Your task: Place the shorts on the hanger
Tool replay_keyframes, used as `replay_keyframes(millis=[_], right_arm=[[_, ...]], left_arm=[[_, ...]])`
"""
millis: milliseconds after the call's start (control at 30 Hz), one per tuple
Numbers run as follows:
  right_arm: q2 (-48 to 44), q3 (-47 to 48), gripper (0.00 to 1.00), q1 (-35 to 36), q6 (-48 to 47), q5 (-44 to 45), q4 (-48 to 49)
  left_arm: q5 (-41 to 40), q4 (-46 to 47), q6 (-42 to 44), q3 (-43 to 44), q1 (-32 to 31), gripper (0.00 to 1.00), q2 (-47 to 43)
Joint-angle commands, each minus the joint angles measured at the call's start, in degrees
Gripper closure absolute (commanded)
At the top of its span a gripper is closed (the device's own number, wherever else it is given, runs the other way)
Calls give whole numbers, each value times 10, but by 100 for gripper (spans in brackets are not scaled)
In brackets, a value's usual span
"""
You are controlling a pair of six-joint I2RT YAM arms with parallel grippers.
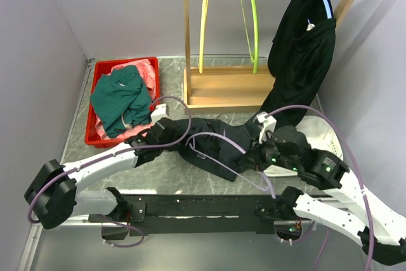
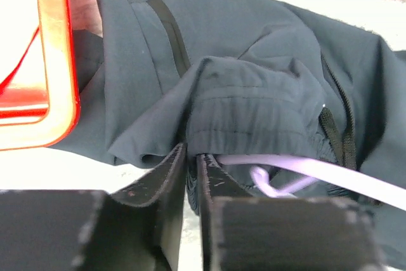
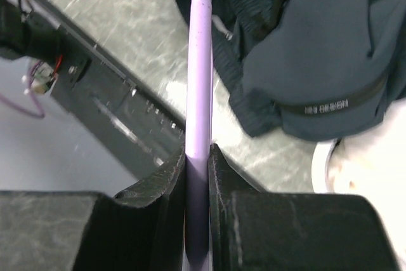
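Clamping the hanger [image 3: 200, 61] in my right gripper [image 3: 198, 152], fingers tight on its lilac bar, above the black base rail [image 1: 203, 206]. My left gripper [image 2: 190, 155] is pinching the shorts [image 2: 254, 49] at the waistband fold, fingers nearly together. One hanger arm is running under that fold. The shorts are lying mid-table, left edge just beside the red bin [image 2: 57, 61]. Bare table [image 1: 165, 172] is showing in front of them. Farther back, the wooden rack [image 1: 228, 90] is standing just behind the shorts, a black garment [image 1: 304, 42] hanging at its right.
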Motion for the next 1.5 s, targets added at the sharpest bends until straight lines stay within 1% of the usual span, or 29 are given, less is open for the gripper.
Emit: replay_keyframes(millis=[0,33,100,200,267,333,400,433,500,567,667,700,733,800,833,867,933,967,1000,1067,1100,1167,1200,1300,1400,1467], right_arm=[[-3,-24,100,32,16,84,143],[-14,-28,100,34,16,87,167],[-22,-45,100,34,18,62,200],[-16,-65,100,40,19,1,249],[-14,-87,100,56,14,-2,281],[-17,-102,100,67,5,14,301],[-24,-134,100,70,-2,18,326],[-31,-145,100,70,-4,14,356],[-36,-175,100,72,-6,14,384],[-47,-210,100,73,-13,16,437],[-59,-257,100,74,-19,13,526],[-55,-267,100,75,-17,14,569],[-53,-286,100,74,-17,14,592],[-38,-307,100,80,-9,14,637],[-32,-328,100,83,-5,18,681],[-26,-339,100,87,-1,27,703],[-10,-362,100,100,1,43,748],[-4,-367,100,105,1,56,755],[4,-370,100,110,1,56,762],[10,-373,100,115,1,71,768],[12,-373,100,117,1,80,768],[9,-379,100,121,3,91,771],[5,-381,100,122,2,98,771],[0,-383,100,122,1,104,764],[0,-382,100,122,-2,108,755],[2,-382,100,123,-2,106,754]], left_arm=[[0,-5,23,37,4,88,-15],[7,-8,30,39,4,91,-19],[10,-23,34,44,4,91,-29],[26,-40,45,60,4,94,-44],[36,-59,58,78,4,96,-53],[35,-83,67,91,4,97,-67],[41,-95,74,103,3,98,-86],[46,-98,82,104,3,99,-94],[70,-104,93,109,4,99,-114],[86,-111,104,110,3,99,-128],[134,-104,121,100,-1,99,-157],[159,-95,124,95,-2,99,-170],[173,-89,129,86,-2,99,-175],[191,-77,130,77,-7,99,-182],[199,-75,130,71,-9,99,-182],[200,-75,130,69,-10,99,-183],[188,-82,130,67,-11,95,-184],[181,-88,130,68,-11,92,-185],[178,-92,131,69,-11,83,-185],[187,-95,136,72,-11,71,-193],[193,-93,143,74,-11,58,-197],[214,-88,150,80,-11,47,-210],[221,-84,158,80,-14,39,-216],[242,-58,169,74,-18,33,-236],[262,-20,172,64,-25,31,-238],[255,-7,176,70,-34,30,-231]])
